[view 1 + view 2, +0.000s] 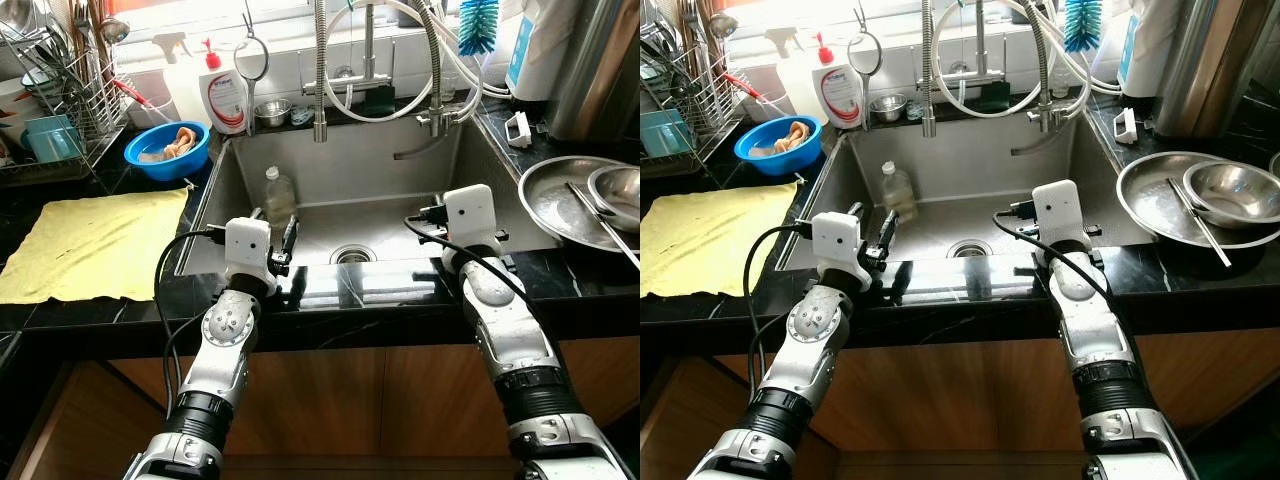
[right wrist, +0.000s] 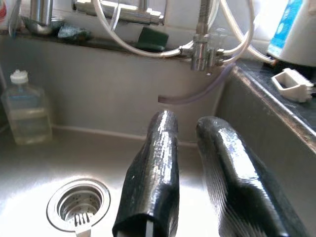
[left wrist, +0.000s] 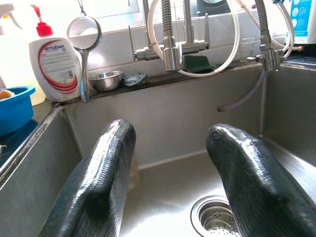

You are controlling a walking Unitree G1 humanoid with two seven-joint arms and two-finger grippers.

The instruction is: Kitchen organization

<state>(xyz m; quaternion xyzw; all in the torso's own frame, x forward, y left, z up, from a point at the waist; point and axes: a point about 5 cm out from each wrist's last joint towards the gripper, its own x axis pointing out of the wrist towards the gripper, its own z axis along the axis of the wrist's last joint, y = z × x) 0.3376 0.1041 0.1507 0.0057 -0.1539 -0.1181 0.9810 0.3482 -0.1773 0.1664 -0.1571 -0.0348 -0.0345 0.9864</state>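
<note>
there, bottle (image 1: 279, 196) just beyond left gripper (image 1: 288, 243)

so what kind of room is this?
A home kitchen, most likely: a steel sink set in a black counter, a dish rack on the left, and a soap bottle by the taps.

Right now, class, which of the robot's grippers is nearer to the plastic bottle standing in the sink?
Left. The left gripper reaches over the sink's front edge just before the plastic bottle. The right gripper is across the drain, toward the sink's right wall.
</note>
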